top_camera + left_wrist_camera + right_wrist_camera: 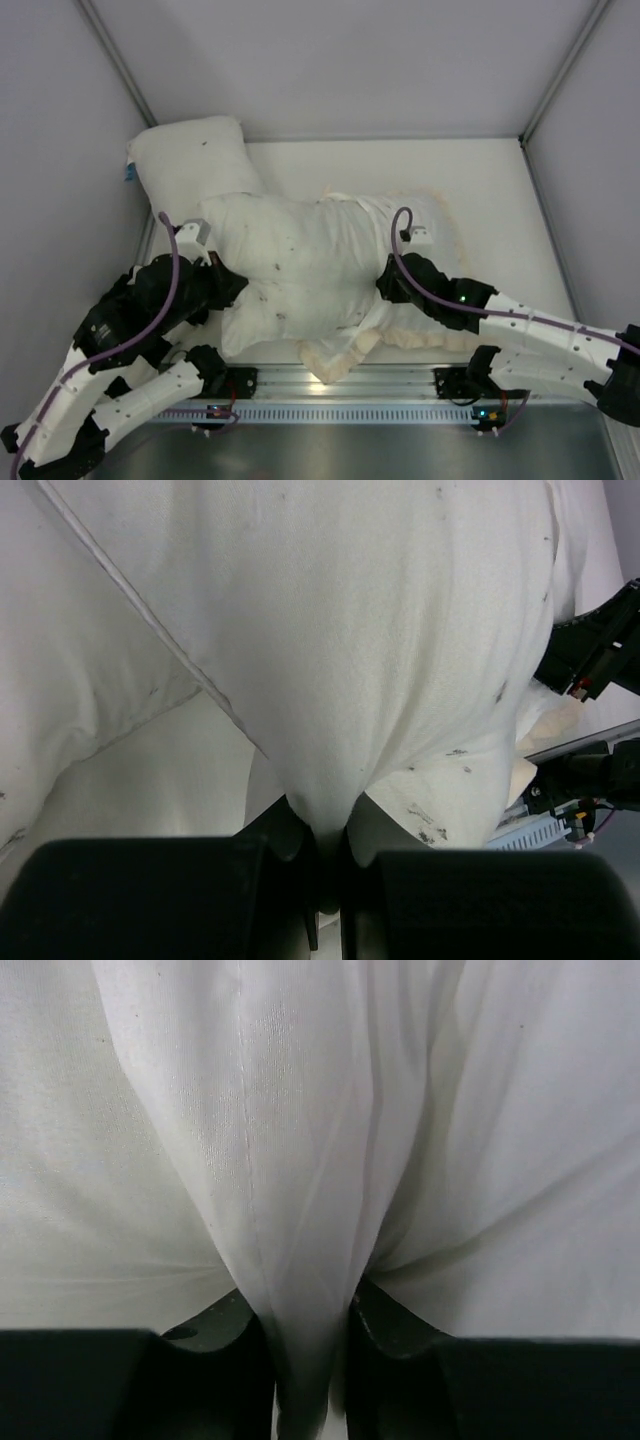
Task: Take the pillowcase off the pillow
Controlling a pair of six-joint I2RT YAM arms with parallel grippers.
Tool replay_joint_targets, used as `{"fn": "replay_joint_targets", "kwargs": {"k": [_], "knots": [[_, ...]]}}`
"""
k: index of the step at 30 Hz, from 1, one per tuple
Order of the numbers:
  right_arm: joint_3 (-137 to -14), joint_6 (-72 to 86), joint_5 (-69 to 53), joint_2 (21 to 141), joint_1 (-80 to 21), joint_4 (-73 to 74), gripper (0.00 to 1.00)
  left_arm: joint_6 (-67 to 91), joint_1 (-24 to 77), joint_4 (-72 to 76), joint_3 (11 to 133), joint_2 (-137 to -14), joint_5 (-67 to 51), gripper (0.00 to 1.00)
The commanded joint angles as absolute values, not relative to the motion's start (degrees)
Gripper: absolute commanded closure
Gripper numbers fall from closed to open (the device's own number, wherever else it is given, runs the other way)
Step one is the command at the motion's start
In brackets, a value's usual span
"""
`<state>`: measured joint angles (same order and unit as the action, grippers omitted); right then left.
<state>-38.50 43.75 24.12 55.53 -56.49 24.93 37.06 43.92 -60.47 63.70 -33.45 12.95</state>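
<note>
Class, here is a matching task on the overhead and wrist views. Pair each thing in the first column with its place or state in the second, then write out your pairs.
Things
1. left gripper
2. pillowcase
3. blue tag
4. spare white pillow

Place or state
A. lying in the back left corner
B. ruffled trim showing at the front centre
C. shut on a fold of the speckled pillow
D. small, beside the left wall, at a pillow's end

Pairs: 1-C, 2-B, 3-D, 4-A

Bright even light, soft shadows, blurry close-ups
</note>
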Motion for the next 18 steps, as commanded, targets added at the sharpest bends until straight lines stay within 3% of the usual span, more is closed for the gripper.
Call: {"fn": "replay_joint_targets", "kwargs": {"k": [1, 10, 14, 18], "knots": [[-40.0, 42.1, 30.8, 59.1, -55.1, 27.2, 0.78, 35.2, 43.6, -62.6, 73.3, -29.3, 24.1, 1.0], [-42.5, 36.6, 32.8, 59.2, -49.8, 27.7, 0.86, 38.0, 46.5, -78.3, 86.9, -26.9, 34.0, 1.0], [-42.2, 34.3, 33.4, 58.6, -45.3, 27.7, 1.0, 40.5, 48.2, -83.5, 91.6, -25.9, 38.8, 1.0], [-43.0, 30.2, 33.0, 60.6, -37.9, 27.5, 1.0, 41.5, 50.2, -86.4, 94.4, -25.1, 41.1, 1.0]]}}
